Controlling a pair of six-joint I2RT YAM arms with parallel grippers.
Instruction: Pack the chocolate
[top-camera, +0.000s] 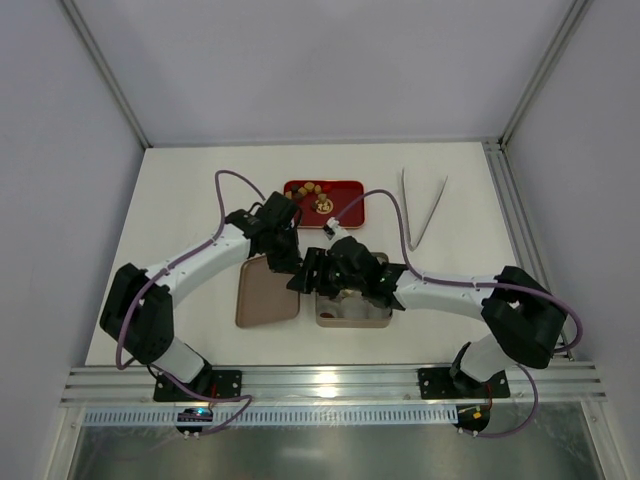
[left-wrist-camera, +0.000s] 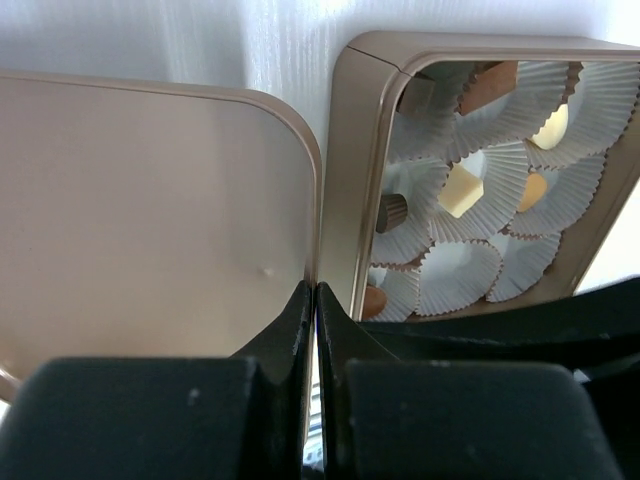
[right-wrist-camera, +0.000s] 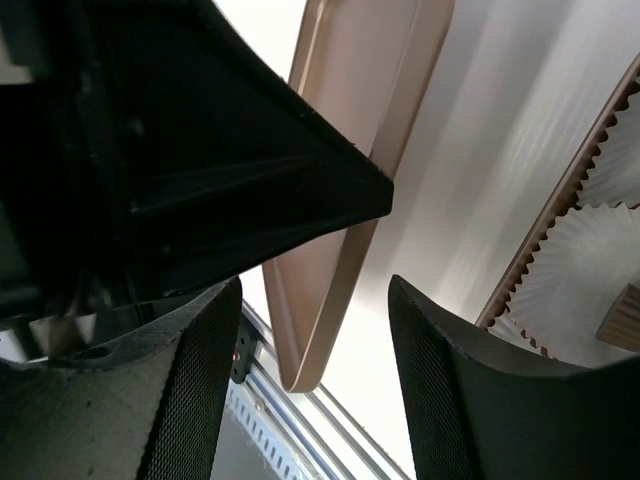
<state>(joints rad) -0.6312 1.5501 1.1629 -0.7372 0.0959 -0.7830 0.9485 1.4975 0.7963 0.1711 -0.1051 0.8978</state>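
1 tan tin (left-wrist-camera: 345, 180), 1 matching lid (left-wrist-camera: 150, 220), 1 red tray (top-camera: 345, 188), 1 pr metal tongs (top-camera: 406, 210). Seven chocolates (left-wrist-camera: 460, 190) show in the tin, each sitting in a white paper cup (left-wrist-camera: 460, 275): brown, tan and cream, round and square. More pieces lie on the tray, mostly along its far rim, too small to count. Left gripper (left-wrist-camera: 314, 295) is pressed together on the lid's right edge, tips well above the counter. Right gripper (right-wrist-camera: 312, 295) is spread and empty, hanging over the strip of counter between the lid's edge and the tin's rim. Tin sits mid-counter toward the near edge, lid held up off the counter just left of it. Tray is toward the far edge, tongs to its right and well apart from it. Both wrists crowd over the tin from above, and the right arm's black body covers its near cups in the left wrist view.
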